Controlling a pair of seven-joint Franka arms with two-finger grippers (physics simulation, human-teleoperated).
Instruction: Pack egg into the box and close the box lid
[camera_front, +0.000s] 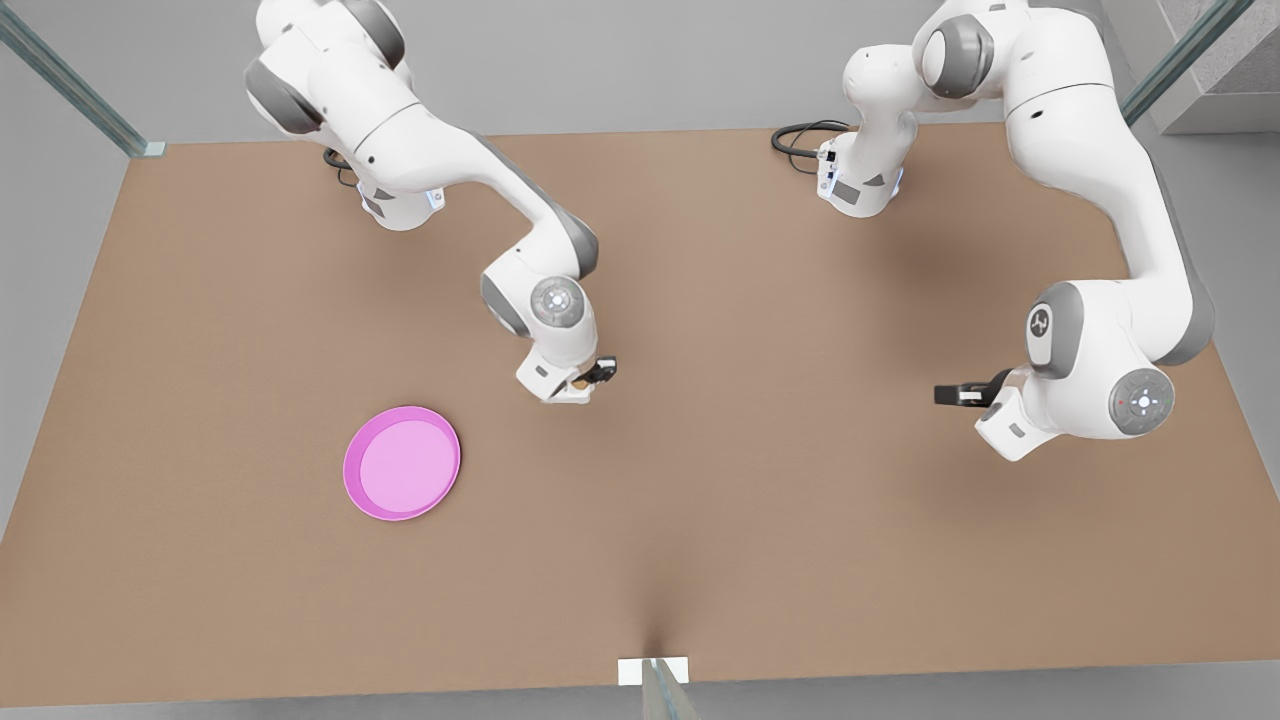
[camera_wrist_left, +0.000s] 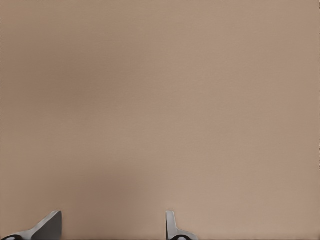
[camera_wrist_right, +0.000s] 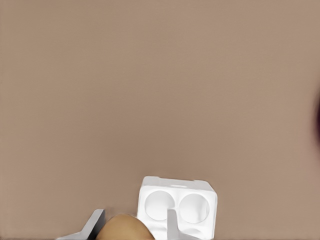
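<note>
Here the right gripper (camera_front: 592, 378) sits just left of center in the front view, above the brown table (camera_front: 760, 480), pinching the egg (camera_front: 580, 382), a tan speck between its fingers. In the right wrist view the egg (camera_wrist_right: 124, 228) bulges between the 2 fingertips (camera_wrist_right: 92, 222) at the frame's lower edge, and the box (camera_wrist_right: 177, 206) lies on the table just past it, 2 round wells in plain sight. I cannot tell where the lid is. In the front view the arm hides the box. The left gripper (camera_front: 962, 393) hangs at the right of the front view, well apart from the other, waiting; in the left wrist view its fingers (camera_wrist_left: 49, 226) stand spread over bare table with nothing between them. A pink plate (camera_front: 401, 463) rests on the table at lower left of the front view, near the right gripper but not under it.
</note>
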